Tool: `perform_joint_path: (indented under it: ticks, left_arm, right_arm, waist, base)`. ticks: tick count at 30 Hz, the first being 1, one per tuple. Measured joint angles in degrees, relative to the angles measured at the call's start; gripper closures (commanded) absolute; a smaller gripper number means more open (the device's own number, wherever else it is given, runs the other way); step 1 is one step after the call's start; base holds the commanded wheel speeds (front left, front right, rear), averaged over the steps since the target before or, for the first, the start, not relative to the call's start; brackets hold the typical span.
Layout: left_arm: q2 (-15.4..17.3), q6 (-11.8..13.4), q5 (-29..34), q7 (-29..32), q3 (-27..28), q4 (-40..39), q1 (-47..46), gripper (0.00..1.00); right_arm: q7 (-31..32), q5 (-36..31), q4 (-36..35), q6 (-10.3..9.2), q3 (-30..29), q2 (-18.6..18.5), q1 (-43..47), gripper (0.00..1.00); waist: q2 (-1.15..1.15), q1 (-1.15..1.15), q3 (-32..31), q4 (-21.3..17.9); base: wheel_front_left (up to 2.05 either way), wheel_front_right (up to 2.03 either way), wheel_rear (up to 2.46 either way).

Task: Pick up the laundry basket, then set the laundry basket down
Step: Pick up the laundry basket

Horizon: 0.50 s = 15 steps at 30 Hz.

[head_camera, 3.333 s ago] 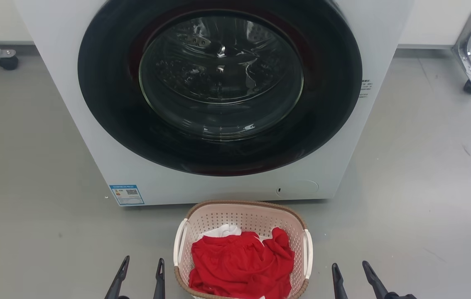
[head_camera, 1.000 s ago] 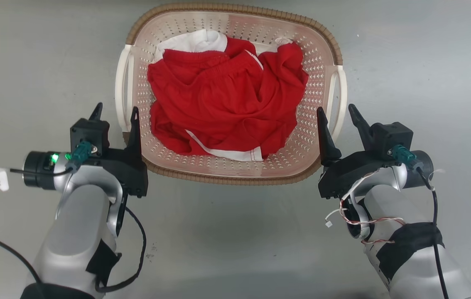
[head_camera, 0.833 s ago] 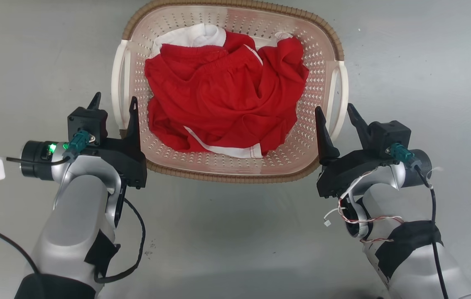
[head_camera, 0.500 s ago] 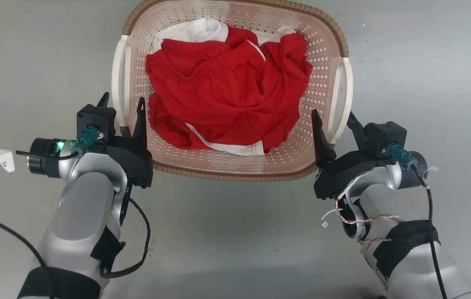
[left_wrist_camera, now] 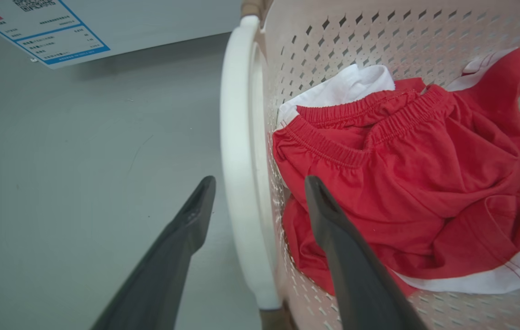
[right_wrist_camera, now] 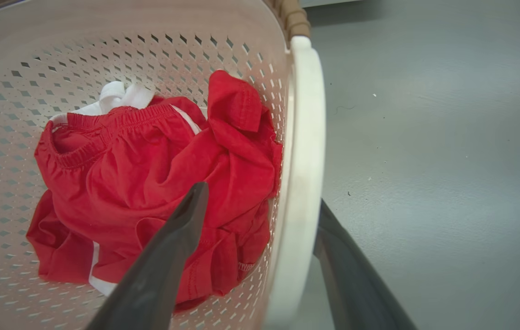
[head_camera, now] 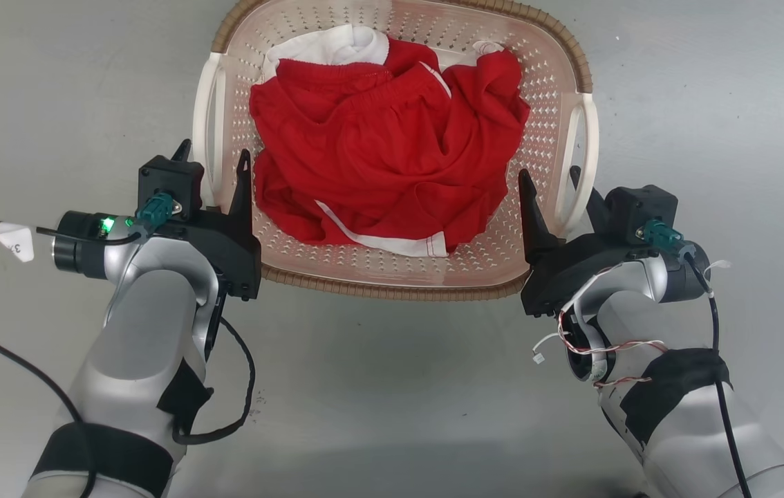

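A smooth grey floor [head_camera: 392, 387] surrounds the pale pink-beige perforated plastic laundry basket [head_camera: 392, 289], upper centre in the head view, its far rim cut off.
Crumpled red and white clothes [head_camera: 378, 152] hide its bottom; the left gripper [head_camera: 215, 147] and right gripper [head_camera: 548, 171], fingers apart, each straddle a white side handle [left_wrist_camera: 241, 183], the right's outer finger partly hidden.

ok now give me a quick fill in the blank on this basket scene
The laundry basket holds a mostly ____ garment.
The left hand straddles the basket's white ____.
The right hand is ____, one finger inside the basket, one outside.
Missing: red; handle; open.
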Motion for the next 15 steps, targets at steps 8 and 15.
perform_joint_path:
  ticks: [8, 15]
  left_arm:
    - [-0.5, -0.4, 0.0, 0.0, -0.8, 2.2, -1.9, 0.13]
    - [-0.8, -0.4, -0.1, 0.0, -1.1, 3.8, -2.9, 0.79]
  right_arm:
    - [0.3, 2.1, 3.7, 0.00, 1.5, 0.0, -2.5, 0.42]
    - [1.0, 2.1, 6.9, -0.26, 2.5, -0.3, -4.8, 0.89]
  waist:
    - [0.00, 0.00, 0.3, 0.2]
    - [0.00, 0.00, 0.6, 0.6]
  base:
    - [0.00, 0.00, 0.00]
    - [0.00, 0.00, 0.00]
